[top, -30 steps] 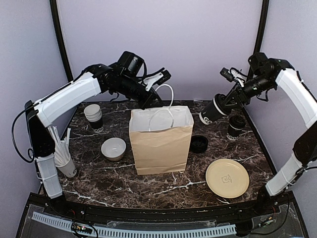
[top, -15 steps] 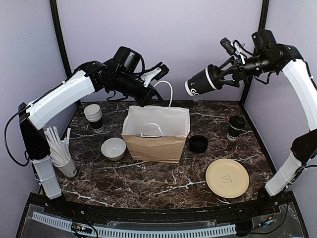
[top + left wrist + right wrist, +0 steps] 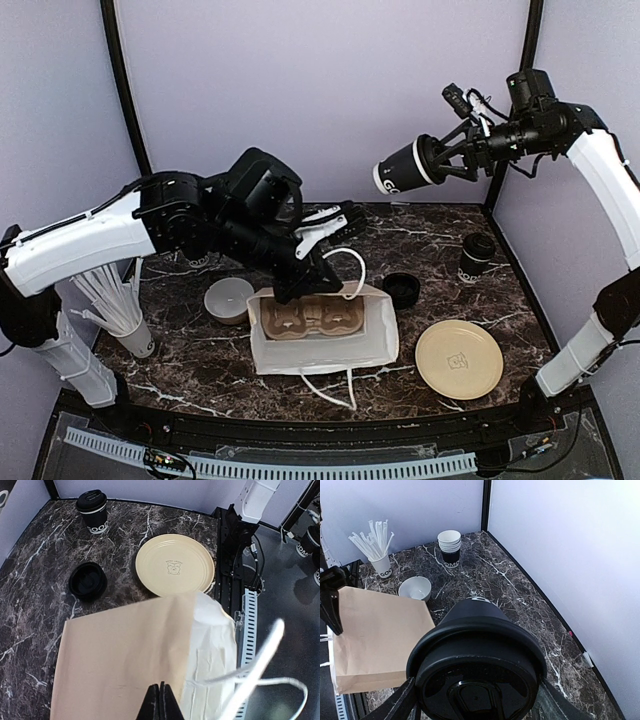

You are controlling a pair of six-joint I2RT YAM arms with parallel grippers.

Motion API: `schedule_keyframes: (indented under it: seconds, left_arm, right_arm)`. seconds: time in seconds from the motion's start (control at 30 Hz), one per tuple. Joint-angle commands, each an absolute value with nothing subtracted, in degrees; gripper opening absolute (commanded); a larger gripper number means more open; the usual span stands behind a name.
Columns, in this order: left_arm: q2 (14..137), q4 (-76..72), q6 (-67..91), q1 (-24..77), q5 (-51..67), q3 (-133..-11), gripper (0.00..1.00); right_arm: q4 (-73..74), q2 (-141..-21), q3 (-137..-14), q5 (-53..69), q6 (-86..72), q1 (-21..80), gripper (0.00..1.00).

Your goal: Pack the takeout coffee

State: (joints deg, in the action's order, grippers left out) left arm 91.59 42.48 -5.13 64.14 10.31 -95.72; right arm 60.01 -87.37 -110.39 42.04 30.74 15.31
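1. Takeout coffee cup (image 3: 405, 172) hangs sideways in the air, right pincer (image 3: 437, 160) clamped round its lid end.
2. Second cup (image 3: 477, 257) stands on the surface (image 3: 400, 380), well below that pincer.
3. Left pincer (image 3: 161, 700) is pinched together on the paper bag (image 3: 300, 355) at its rim.
4. Likely light, thin-walled, easily dented; the lid could pop. Grip mid-body, gently.

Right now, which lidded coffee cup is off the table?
The cup held sideways in the right gripper, up high; the other cup stands on the table.

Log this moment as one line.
left jaws shut on paper bag | right jaws hold lidded coffee cup aloft | second lidded cup on table
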Motion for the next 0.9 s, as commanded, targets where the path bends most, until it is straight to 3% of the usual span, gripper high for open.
schedule_keyframes:
  seconds: [0.0, 0.3, 0.5, 0.87]
  left_arm:
    - [82.24, 33.71, -1.03, 66.24, 9.75, -87.39, 0.02]
    - [80.18, 26.78, -0.25, 66.64, 3.43, -81.21, 0.02]
    - [85.75, 28.66, -1.87, 65.14, 1.58, -87.13, 0.00]
    - [88.41, 27.30, 5.02, 63.46, -6.56, -89.87, 0.00]
  right_arm:
    - [58.41, -86.99, -109.56, 40.08, 29.80, 15.73, 0.58]
    - [63.29, -82.30, -110.43, 42.12, 33.18, 15.73, 0.59]
    - [81.01, -81.32, -117.14, 50.33, 48.58, 17.26, 0.60]
    - [80.84, -82.00, -121.81, 47.43, 49.64, 32.22, 0.58]
